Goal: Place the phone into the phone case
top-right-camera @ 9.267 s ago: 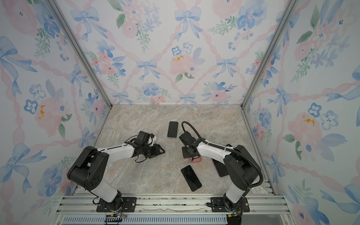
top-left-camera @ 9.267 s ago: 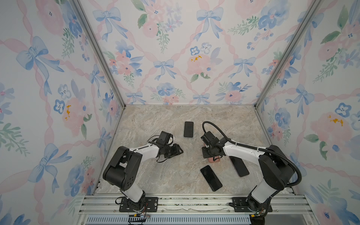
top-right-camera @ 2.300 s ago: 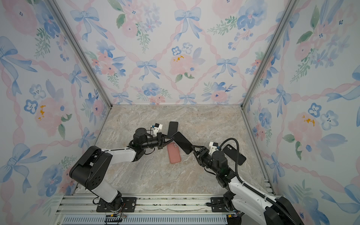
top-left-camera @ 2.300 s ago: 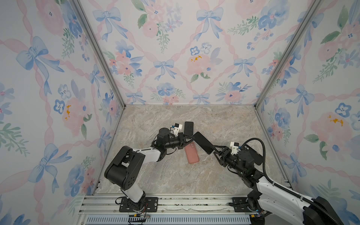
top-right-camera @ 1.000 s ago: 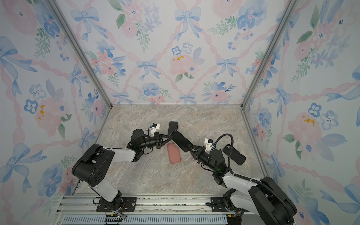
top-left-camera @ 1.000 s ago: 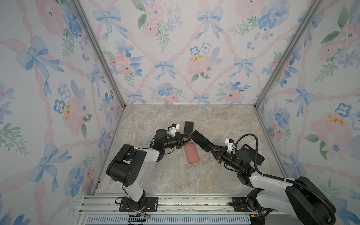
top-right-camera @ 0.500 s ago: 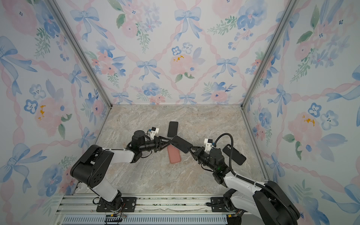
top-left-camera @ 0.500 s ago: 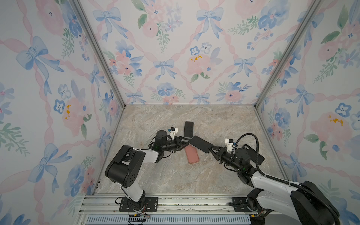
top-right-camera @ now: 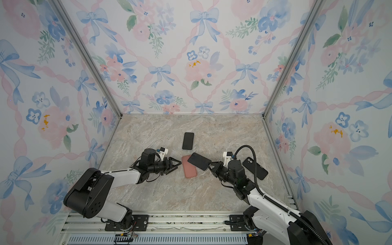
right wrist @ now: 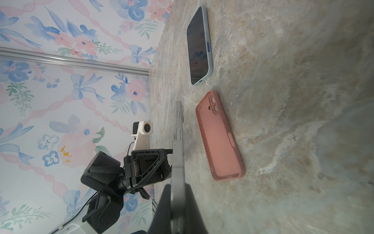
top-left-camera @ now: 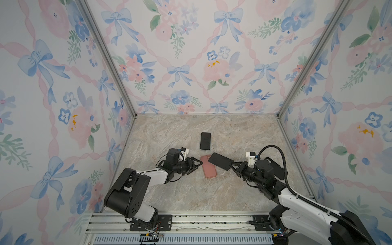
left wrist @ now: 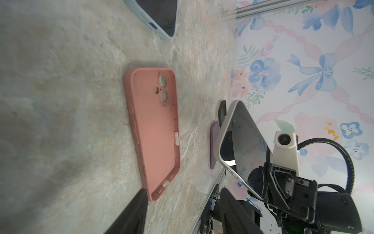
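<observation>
1. Found phone [top-left-camera: 219, 161] off the table, tilted, pinched at one short end by right gripper [top-left-camera: 232, 165], with jaws clamped narrow on its thin body. Seen only edge-on from right wrist [right wrist: 178, 141], screen side hidden there.
2. Placed phone just beside pink phone case [top-left-camera: 209, 170], not in it. Overlaps the case's far corner in both top views [top-right-camera: 199, 161]; confirmed a gap between them from right wrist view.
3. Logged pink phone case flat on marble table [top-left-camera: 191, 197], open side up, empty [left wrist: 153, 131]. Corner beneath phone hidden from above.
4. Noted left gripper [top-left-camera: 197, 166] near the case's other long side, spread roughly halfway, holding nothing. Caught only two dark, blurred fingertips [left wrist: 137, 208] in left wrist view.
5. Recorded second phone [top-left-camera: 205, 141] in a light blue case farther back, apart from everything else. Cut off at frame edge in left wrist view.
6. Spotted dark phone [top-right-camera: 262, 172] camera side up behind right arm, partly covered by cable [top-right-camera: 244, 146]. Cannot tell whether cased.
</observation>
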`<control>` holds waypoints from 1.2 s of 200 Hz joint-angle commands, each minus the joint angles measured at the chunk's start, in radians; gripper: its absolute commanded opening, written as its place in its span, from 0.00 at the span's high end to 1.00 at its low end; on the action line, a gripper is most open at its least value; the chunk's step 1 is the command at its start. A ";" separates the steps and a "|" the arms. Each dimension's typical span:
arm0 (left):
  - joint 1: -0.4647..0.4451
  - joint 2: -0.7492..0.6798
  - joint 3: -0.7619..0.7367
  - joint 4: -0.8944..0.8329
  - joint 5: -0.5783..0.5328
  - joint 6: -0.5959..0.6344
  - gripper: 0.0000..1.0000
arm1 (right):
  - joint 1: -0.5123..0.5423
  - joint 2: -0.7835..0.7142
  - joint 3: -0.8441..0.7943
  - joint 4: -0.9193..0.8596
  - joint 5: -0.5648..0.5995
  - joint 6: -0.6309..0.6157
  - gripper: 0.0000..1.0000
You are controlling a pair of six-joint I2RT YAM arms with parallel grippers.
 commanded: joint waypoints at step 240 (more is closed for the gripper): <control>-0.274 0.273 0.208 -0.050 -0.027 0.060 0.46 | -0.159 -0.129 0.033 -0.229 -0.089 -0.077 1.00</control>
